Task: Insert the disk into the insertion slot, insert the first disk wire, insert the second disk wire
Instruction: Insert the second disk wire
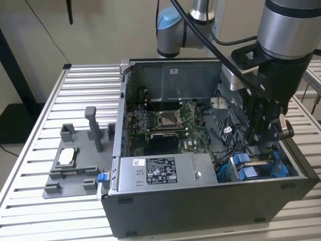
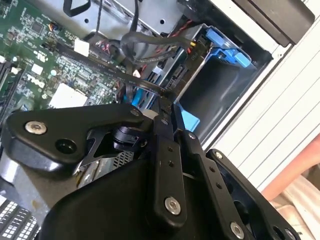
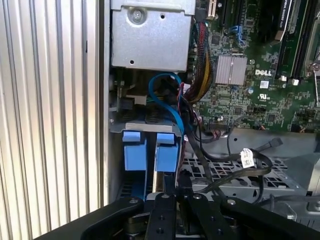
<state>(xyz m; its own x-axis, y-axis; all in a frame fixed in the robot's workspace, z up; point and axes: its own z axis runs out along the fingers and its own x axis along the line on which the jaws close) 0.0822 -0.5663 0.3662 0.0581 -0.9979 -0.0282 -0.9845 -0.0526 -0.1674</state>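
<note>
While the pincer (image 2: 167,107) grips a wire (image 2: 145,85), blue-framed disks (image 3: 150,150) stand edgewise

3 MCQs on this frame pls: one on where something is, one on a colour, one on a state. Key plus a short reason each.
1. Where is the gripper?
A. Inside the computer case, over the drive cage
B. Above the grey fixture on the table
C. Outside the case, over the slatted table

2. What colour is the plastic trim on the drive cage?
A. Red
B. Blue
C. Yellow

3. How does the computer case stand?
A. Side panel on, closed
B. Open, motherboard exposed
C. Tipped upside down

Key: 1 A, the arm reaches down into the case at the exterior view's right. 2 B, blue tabs show in both wrist views. 3 B, the board and power supply are in plain sight.
</note>
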